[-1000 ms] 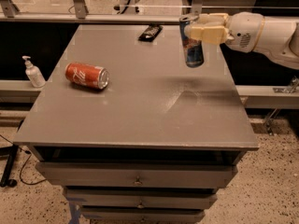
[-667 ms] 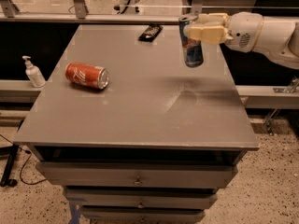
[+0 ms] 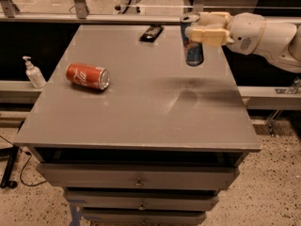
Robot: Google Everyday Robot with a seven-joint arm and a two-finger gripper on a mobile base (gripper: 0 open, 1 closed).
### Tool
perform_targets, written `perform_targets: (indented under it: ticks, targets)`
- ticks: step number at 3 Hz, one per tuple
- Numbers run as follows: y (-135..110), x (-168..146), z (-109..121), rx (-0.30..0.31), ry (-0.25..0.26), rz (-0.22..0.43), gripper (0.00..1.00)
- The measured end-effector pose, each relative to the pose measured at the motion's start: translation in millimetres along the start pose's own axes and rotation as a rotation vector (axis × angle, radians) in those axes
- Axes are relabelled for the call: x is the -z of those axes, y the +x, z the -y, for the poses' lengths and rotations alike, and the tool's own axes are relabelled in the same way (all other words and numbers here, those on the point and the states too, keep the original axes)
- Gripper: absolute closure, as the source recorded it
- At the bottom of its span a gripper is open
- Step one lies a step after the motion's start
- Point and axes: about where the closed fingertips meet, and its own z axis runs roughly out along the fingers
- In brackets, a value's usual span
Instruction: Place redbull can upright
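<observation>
Jaws gripping redbull can (image 3: 193, 51) above grey table (image 3: 141, 112), speckled floor (image 3: 268, 197)

Table (image 3: 141, 117) bears red can (image 3: 88, 76) (lying), black packet (image 3: 151, 33); hand (image 3: 194, 26) above far-right.

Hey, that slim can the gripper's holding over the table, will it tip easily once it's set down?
Probably tippy: the redbull can is tall and narrow, with a small base. The gripper, above the table's far right, clamps its upper half, roughly upright, so a straight descent should land it flat. Smooth metal may slip in a loose grip.
</observation>
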Motion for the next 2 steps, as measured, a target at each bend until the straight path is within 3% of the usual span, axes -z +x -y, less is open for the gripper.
perform_targets:
  ticks: [2]
  targets:
    - [-8, 23, 5, 0.12, 0.012, 0.106, 1.0]
